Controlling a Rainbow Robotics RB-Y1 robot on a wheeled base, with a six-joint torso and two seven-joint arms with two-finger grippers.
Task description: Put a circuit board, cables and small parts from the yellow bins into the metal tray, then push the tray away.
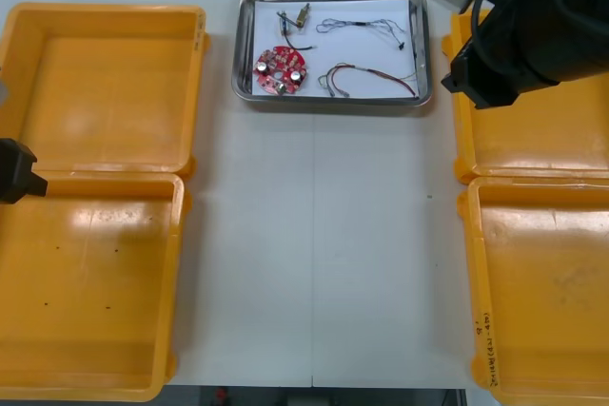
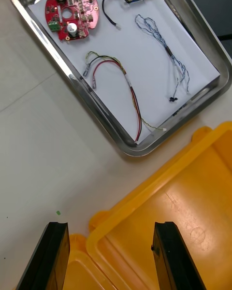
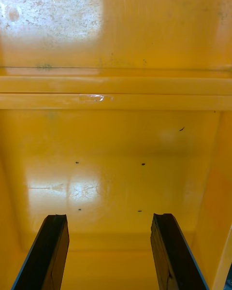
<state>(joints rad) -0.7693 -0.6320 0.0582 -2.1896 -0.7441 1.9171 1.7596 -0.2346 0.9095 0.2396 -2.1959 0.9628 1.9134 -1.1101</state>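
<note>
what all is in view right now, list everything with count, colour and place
table: one, light, under everything
yellow bins: four, yellow, two at each side of the table
metal tray: one, shiny with white inside, far middle, between the far bins
circuit board: one, red, round, tray's near left corner
red and yellow cable: one, tray's near right part
blue and white cable: one, twisted, tray's far right part
small metal part: one, brass-coloured, tray's far left part
black cable: one, short, beside the small metal part
left tool: one, black, open, over the left bins
right tool: one, black, open, over the far right bin near the tray
</note>
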